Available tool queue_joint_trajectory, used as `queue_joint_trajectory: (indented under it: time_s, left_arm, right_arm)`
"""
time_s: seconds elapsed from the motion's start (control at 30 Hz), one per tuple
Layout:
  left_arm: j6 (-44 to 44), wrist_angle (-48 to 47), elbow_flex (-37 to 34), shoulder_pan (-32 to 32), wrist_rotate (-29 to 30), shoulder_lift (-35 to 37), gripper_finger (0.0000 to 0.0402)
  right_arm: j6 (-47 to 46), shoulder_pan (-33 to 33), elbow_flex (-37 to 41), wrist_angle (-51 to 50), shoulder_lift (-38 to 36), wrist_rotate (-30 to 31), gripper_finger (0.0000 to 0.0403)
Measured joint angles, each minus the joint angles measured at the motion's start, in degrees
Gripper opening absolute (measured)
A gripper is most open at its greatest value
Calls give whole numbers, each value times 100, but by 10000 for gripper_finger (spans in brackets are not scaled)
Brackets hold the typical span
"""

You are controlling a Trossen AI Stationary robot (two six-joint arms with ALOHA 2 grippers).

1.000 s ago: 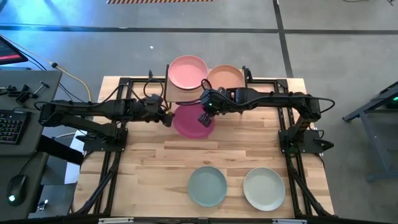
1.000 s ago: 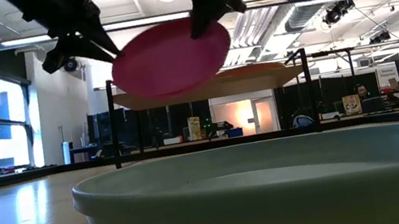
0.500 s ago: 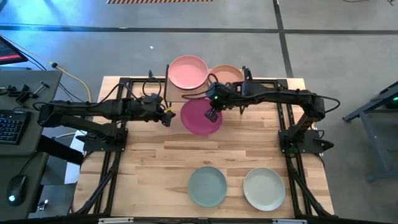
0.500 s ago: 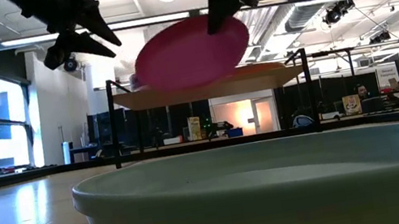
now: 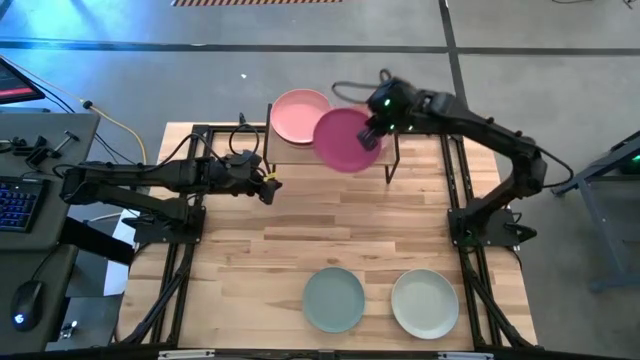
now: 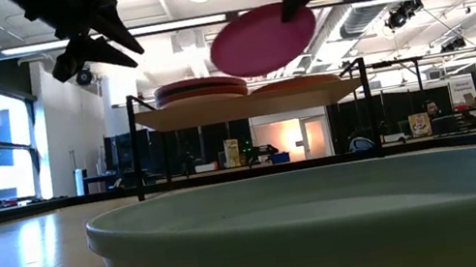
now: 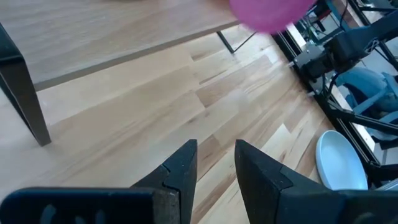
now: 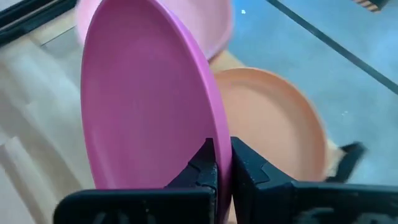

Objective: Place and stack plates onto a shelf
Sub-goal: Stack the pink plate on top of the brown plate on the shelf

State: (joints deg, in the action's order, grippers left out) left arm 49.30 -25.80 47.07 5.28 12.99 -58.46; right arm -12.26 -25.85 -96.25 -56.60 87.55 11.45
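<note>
1. Since a second ago, our right gripper (image 5: 372,128) has carried the magenta plate (image 5: 346,140) up over the shelf (image 6: 247,102), pinching its rim.
2. Beneath sit the smooth round pink plate (image 5: 297,115) and peach plate (image 8: 273,118).
3. Our left gripper (image 5: 268,186) hovers parted, empty.

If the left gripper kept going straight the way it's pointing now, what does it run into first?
Probably bare tabletop: the left gripper, empty with fingers apart, angles down at open wood in front of the shelf. Depth is unclear.
</note>
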Motion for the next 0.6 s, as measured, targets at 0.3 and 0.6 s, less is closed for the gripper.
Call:
queue_joint_trajectory:
  time_s: [0.3, 0.6]
  left_arm:
    - [2, -2, 0, 0, 0, 0, 95]
    - [7, -2, 0, 0, 51, -2, 95]
  right_arm:
    - [507, -1304, 0, -6, -72, -718, 0]
    - [851, -2165, 0, 70, -17, -1231, 0]
